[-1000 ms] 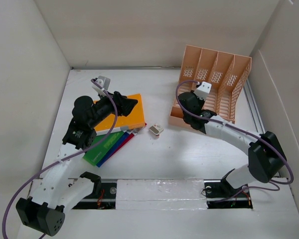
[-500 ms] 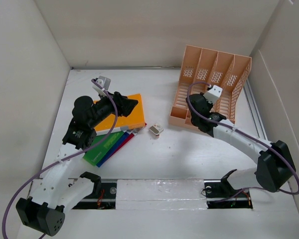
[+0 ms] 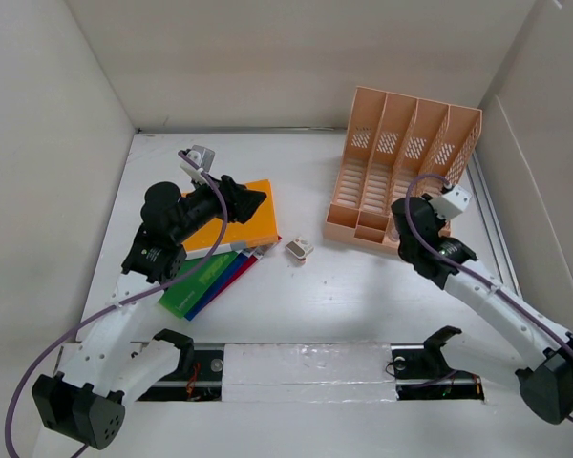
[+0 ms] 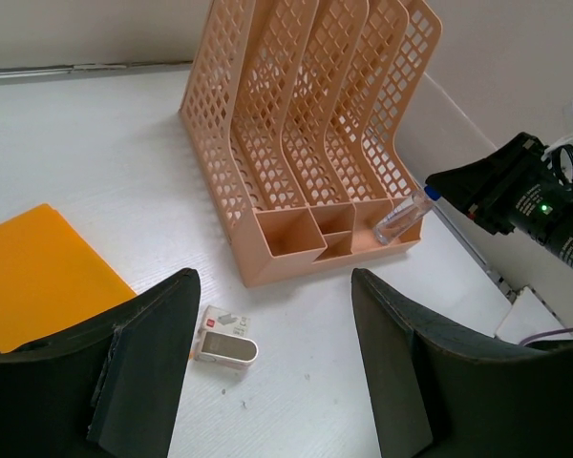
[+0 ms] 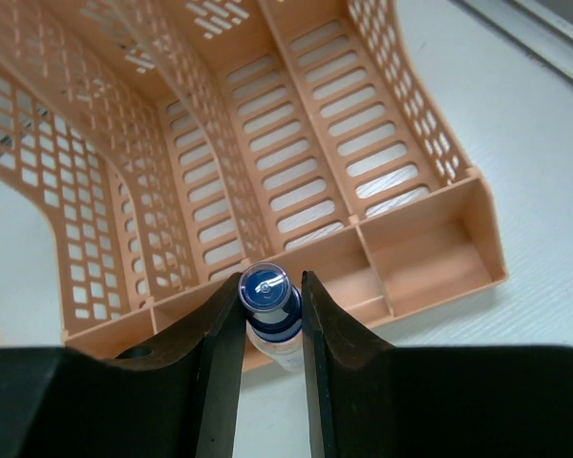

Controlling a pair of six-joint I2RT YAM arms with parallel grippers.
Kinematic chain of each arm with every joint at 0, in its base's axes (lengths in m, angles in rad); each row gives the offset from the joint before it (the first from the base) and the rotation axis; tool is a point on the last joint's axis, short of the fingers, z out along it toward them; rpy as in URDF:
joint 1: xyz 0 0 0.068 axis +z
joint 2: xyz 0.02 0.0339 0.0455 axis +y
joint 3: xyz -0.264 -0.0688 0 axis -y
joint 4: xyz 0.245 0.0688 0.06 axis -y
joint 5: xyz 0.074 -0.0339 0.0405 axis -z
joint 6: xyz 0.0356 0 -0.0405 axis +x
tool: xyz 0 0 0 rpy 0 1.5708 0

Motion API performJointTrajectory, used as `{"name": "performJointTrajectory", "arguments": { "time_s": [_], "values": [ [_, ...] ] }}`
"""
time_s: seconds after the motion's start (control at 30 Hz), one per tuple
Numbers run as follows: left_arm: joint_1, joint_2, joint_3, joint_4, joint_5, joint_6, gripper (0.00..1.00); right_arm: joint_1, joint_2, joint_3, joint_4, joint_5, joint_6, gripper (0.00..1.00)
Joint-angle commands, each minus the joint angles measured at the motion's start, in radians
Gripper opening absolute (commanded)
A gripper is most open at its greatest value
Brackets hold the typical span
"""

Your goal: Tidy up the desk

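The bench (image 3: 363, 296) is the white top filling the middle of the top view, with white wall panels on its left, far and right sides.

At centre right, the right tool (image 5: 269, 286) is closed partway on a small clear bottle (image 5: 279, 345) with a blue cap, one finger on each side of the cap. The bottle hangs tilted at the front corner of the peach file rack (image 3: 401, 162), by its low front compartments; whether it touches the rack cannot be told.

At centre left, the left tool (image 4: 272, 363) stands partly open and holds nothing, above the edge of an orange book (image 3: 239, 229).

A small white item (image 4: 224, 348) lies between the book and the rack; it has dark print and a red mark, too small to read.

Green, blue and red books (image 3: 205, 277) lie fanned below the orange one. The rack stands near the right wall, beside a metal rail (image 3: 492, 229). Bare bench runs down the middle and along the far wall.
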Motion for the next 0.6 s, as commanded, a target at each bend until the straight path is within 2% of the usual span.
{"name": "performJointTrajectory", "arguments": {
  "time_s": [0.0,0.4,0.57],
  "values": [
    [0.003,0.000,-0.008,0.058,0.025,-0.011,0.60,-0.026,-0.013,-0.017,-0.048,0.030,0.047,0.00],
    [0.003,-0.019,-0.011,0.059,0.022,-0.008,0.60,-0.067,0.206,0.054,-0.002,0.056,0.041,0.00],
    [0.003,-0.020,-0.011,0.058,0.019,-0.005,0.60,-0.078,0.235,0.065,0.047,0.040,0.024,0.00]
  ]
}}
